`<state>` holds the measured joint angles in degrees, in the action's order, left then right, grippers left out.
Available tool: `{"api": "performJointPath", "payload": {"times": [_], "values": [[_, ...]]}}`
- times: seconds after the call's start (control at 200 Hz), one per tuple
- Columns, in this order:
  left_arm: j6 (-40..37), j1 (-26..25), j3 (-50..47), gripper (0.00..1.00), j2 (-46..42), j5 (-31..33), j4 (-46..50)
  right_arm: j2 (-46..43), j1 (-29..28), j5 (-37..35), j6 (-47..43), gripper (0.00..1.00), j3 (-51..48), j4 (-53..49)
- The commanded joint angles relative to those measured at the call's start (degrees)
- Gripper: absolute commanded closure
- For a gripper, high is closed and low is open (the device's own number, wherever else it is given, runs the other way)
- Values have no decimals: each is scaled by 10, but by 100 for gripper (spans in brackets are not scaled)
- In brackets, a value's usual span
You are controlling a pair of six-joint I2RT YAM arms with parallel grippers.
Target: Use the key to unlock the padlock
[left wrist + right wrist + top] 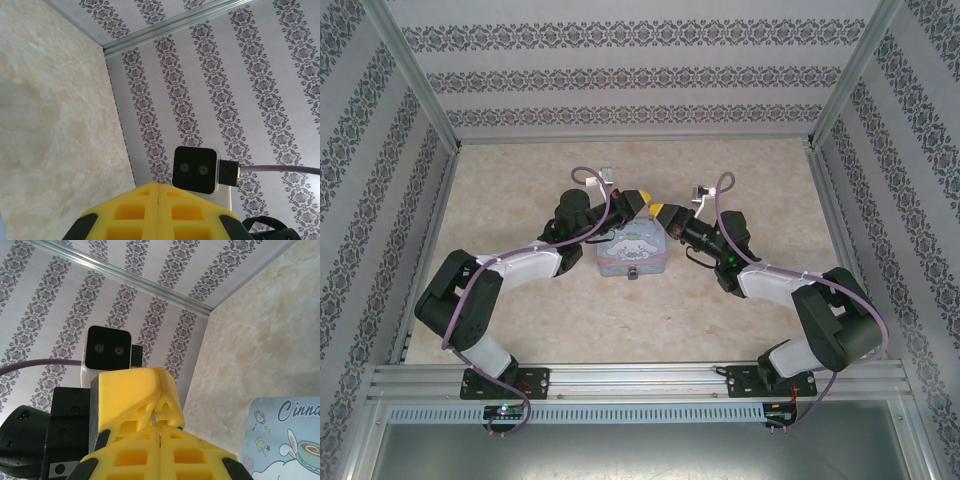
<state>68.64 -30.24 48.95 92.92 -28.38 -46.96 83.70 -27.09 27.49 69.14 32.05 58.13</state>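
Top cam: padlock (633, 271) is probably the small dark bit at the tin's (632, 250) near edge, too small to confirm. Tin lid on, contents hidden. Just past it, left gripper (638, 200) and right gripper (665, 213) face each other, tips close, both fully pinched. Right wrist cam catches the tin's printed corner. Left wrist cam looks across the table (50, 125). Key too small to find.

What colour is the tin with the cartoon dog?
Pastel blue; the tin shows best from the top camera.
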Motion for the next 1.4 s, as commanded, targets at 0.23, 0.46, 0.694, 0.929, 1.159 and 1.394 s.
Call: {"api": "performJointPath", "payload": {"times": [0.23, 0.46, 0.694, 0.929, 1.159, 1.394], "values": [[10, 3, -29, 100, -24, 11, -40, 4, 10, -9, 3, 100, -8, 15], [11, 3, -23, 93, -22, 18, -20, 6, 10, 3, 4, 100, -7, 22], [-28, 19, -27, 22, -81, 34, 86, -7, 14, 11, 0, 100, -20, 4], [-180, 22, -23, 2, -206, 60, 393, -5, 18, 38, -17, 100, -3, -60], [-261, -1, -50, 0, -291, 116, 565, 24, 19, 53, -31, 100, 27, -123], [-267, -38, -146, 1, -319, 99, 512, 55, 17, 52, -28, 100, 54, -152]]}}
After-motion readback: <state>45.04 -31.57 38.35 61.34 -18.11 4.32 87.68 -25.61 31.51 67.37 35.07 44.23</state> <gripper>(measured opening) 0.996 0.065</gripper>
